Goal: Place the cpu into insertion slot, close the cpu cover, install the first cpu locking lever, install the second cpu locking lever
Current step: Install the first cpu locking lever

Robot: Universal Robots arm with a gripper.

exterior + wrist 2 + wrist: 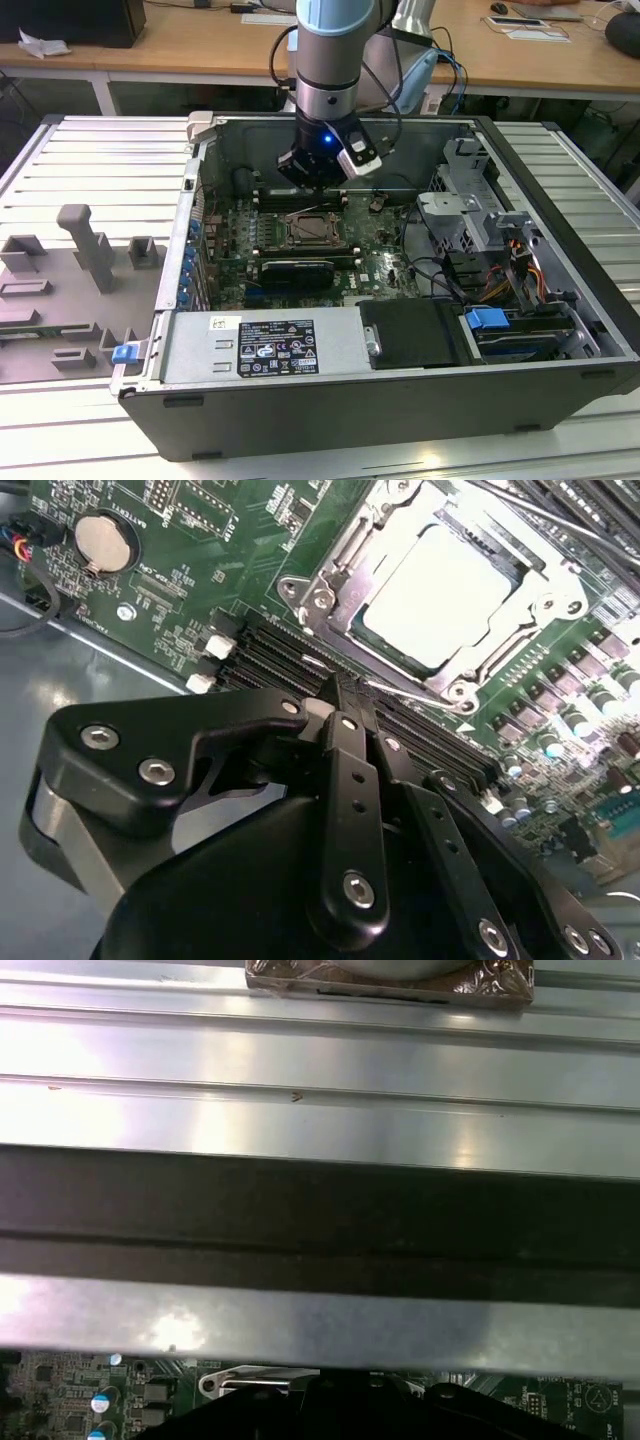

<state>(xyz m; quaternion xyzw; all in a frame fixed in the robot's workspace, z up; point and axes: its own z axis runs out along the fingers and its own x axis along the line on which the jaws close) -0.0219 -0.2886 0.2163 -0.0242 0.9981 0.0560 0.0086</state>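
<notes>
Pincer hangs low inside the open computer case, its black fingers pressed together with nothing between them, tips just above the long black memory slots beside the socket. In the exterior view the pincer sits just beyond the socket's far edge.

At the near side of the case lies the grey power supply box. To the exterior view's left, outside the case, grey fixture blocks stand on the ribbed metal bench.

Farther in, on the green motherboard, the cpu rests flat in the insertion slot, pale top glaring under the light. The cpu cover appears to lie down around the chip as a silvery frame, though glare makes its seating hard to judge. A thin lever rod runs along the socket edge nearest the fingers. A round coin battery sits well apart on the board.

Beyond the case, the first wrist view shows ribbed metal bench.
</notes>
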